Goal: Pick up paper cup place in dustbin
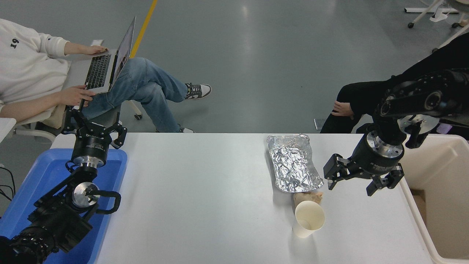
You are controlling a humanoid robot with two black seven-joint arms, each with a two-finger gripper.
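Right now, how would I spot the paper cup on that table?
Start at the crinkled silver foil tray on the white table. At the tray's near end sits a crumpled tan paper wad, and touching it is the paper cup: smooth, plain cream, open-mouthed.

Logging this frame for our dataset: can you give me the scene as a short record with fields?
paper cup: upright on the white table, free
dustbin: at the table's right edge
right claw: open, above the table between foil tray and dustbin, short of the cup
left claw: open, parked over the blue tray
foil tray: beyond the cup
paper wad: between foil tray and cup
blue tray: left edge
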